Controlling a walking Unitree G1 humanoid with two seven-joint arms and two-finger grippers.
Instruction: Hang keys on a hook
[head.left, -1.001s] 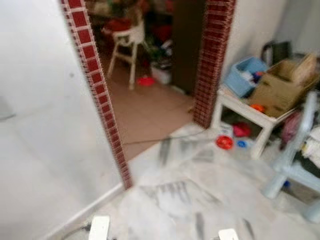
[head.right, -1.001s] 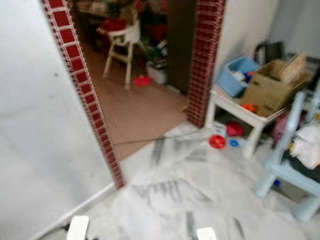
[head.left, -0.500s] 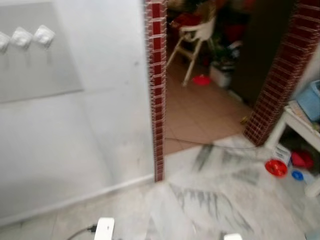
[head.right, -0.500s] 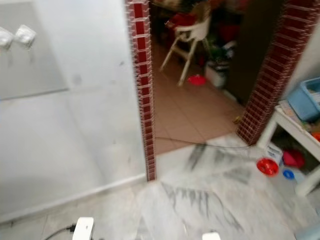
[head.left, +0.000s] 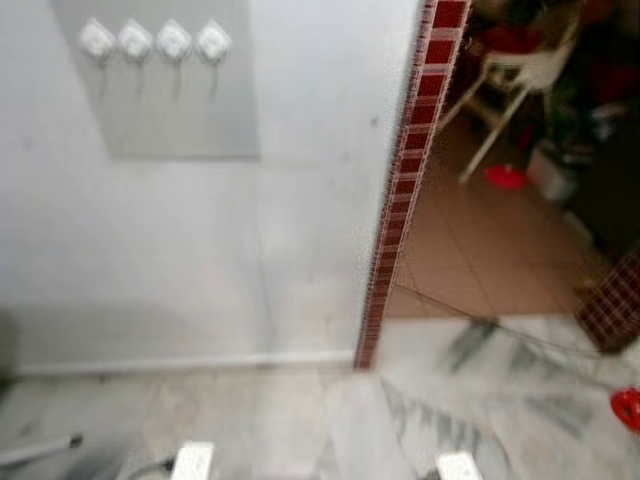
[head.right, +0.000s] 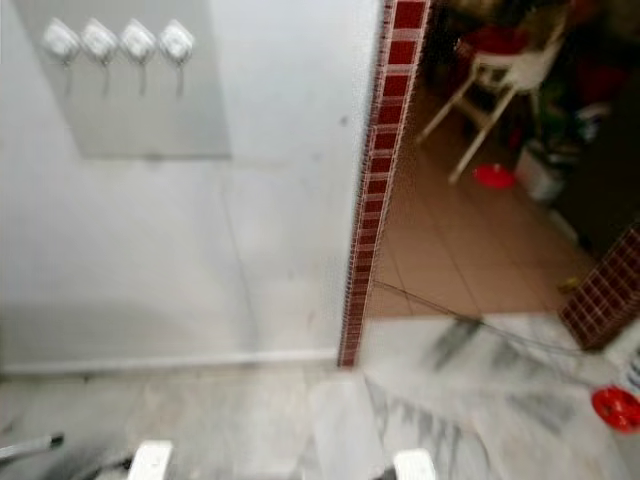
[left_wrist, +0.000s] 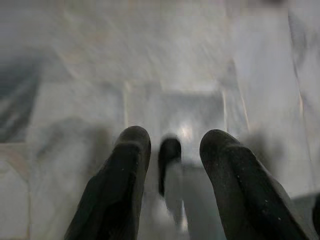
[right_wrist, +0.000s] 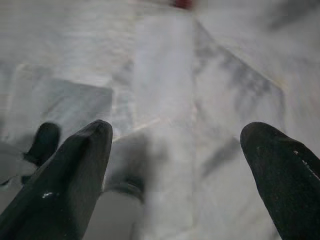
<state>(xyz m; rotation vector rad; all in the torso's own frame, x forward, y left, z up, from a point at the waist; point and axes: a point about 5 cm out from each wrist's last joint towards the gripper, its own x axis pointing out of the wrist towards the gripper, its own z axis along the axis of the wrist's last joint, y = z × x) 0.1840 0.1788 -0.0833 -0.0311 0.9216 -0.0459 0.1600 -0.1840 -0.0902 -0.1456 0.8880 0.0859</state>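
Up on the wall a row of four white hooks (head.left: 155, 42) waits, while the left gripper (left_wrist: 172, 165) hangs over the floor (head.right: 450, 400), narrowly parted around nothing, and the right gripper (right_wrist: 175, 165) gapes empty

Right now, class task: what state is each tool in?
Left tool: fingers slightly apart, empty.
Right tool: open, empty.

Both my arms hang low. My left gripper (left_wrist: 172, 150) points down, its two long black fingers (left_wrist: 117, 190) slightly parted. My right gripper (right_wrist: 177, 165) has its black fingers (right_wrist: 65, 185) spread wide.
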